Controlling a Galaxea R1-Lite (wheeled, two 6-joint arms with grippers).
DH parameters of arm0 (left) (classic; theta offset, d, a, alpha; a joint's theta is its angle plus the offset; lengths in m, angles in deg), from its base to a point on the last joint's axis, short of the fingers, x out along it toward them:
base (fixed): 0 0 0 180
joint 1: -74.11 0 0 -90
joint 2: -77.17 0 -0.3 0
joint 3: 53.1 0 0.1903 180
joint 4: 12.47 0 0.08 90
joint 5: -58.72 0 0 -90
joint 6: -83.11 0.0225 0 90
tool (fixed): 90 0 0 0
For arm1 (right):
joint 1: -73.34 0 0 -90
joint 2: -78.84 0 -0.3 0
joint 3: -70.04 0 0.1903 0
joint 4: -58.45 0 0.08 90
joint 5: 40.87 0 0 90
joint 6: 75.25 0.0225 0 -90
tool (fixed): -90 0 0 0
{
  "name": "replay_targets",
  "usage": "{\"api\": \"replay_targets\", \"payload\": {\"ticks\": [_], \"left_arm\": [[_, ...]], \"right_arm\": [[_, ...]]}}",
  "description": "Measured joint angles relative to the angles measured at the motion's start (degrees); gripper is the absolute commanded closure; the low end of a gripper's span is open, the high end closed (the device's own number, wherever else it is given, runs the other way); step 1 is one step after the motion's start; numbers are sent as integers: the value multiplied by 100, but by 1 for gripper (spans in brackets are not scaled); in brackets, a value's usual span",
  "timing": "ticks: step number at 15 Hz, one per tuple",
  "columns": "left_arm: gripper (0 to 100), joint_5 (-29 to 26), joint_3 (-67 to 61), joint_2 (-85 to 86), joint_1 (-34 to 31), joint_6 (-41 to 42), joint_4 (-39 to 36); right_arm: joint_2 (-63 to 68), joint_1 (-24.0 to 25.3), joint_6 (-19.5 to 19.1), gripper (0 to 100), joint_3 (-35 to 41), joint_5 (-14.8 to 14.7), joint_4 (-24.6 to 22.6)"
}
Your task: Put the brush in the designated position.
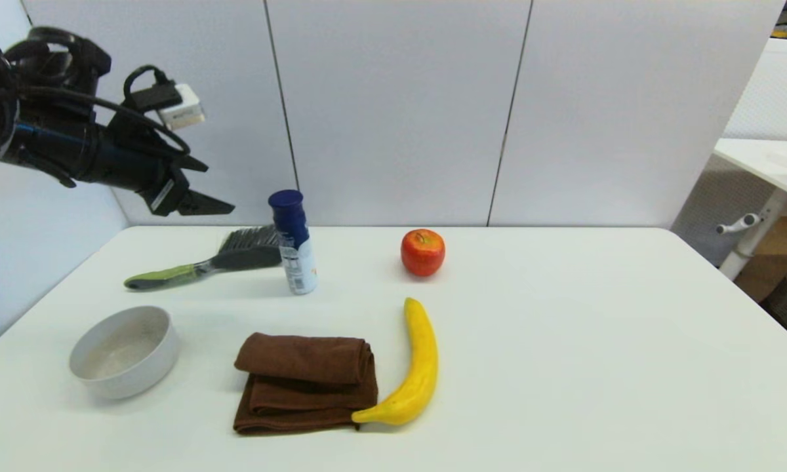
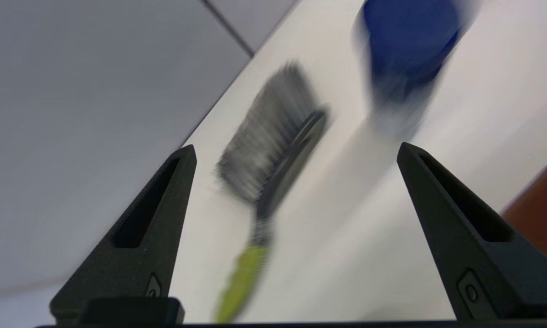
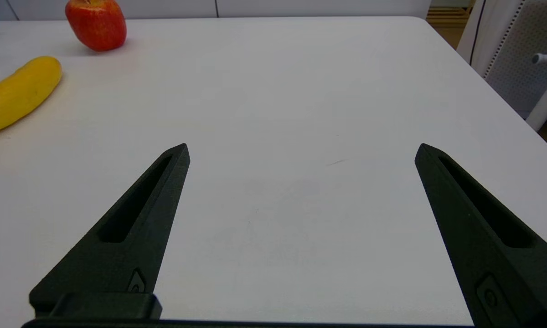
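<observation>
A: Lying on the white surface (image 1: 564, 341) near its far left edge: the brush (image 1: 203, 262), flat on its side, bristles pointing toward the back wall, lime-green handle reaching out toward the left.

B: Touching anything?

A: Sitting just beside the blue-capped bottle (image 1: 293, 241), head end close against it; contact impossible to judge. Showing up again in the left wrist view, brush (image 2: 264, 182) and bottle (image 2: 405, 59) both blurred.

B: And the left gripper (image 1: 200, 204)?

A: Hovering in the air above and behind the handle end, well clear of the brush. Fingers (image 2: 155, 218) standing spread wide, holding nothing, with the brush showing between the 2 of them farther off.

B: Right gripper (image 3: 301, 150)?

A: Staying out of the head view. Hanging low over a bare stretch of surface, 2 fingers (image 3: 132, 218) spread wide and gripping nothing.

B: Other things?

A: Standing right of the bottle, a red apple (image 1: 423, 252). Lying nearer the front, a yellow banana (image 1: 414, 367) touching a folded brown cloth (image 1: 305, 383) at its tip. Sitting at front left, a white bowl (image 1: 123, 351), well apart from the brush.
</observation>
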Motion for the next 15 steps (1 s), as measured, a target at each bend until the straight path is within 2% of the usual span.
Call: {"api": "replay_targets", "payload": {"ticks": [3, 4, 6, 11, 15], "left_arm": [[0, 1781, -269, 864, 909, -2114, -174], [0, 2072, -492, 1137, 1017, -2519, -362], [0, 2219, -1157, 1664, 1044, -2800, -940], [0, 2243, -3635, 3172, 678, -2872, -2515], [0, 2236, -5587, 4754, 280, -2993, -3189]], "right_arm": [[0, 2, 0, 0, 0, 0, -2], [0, -2, 5, 0, 0, 0, -2], [0, 0, 9, 0, 0, 0, -2], [0, -5, 7, 0, 0, 0, 0], [0, -2, 7, 0, 0, 0, 0]]}}
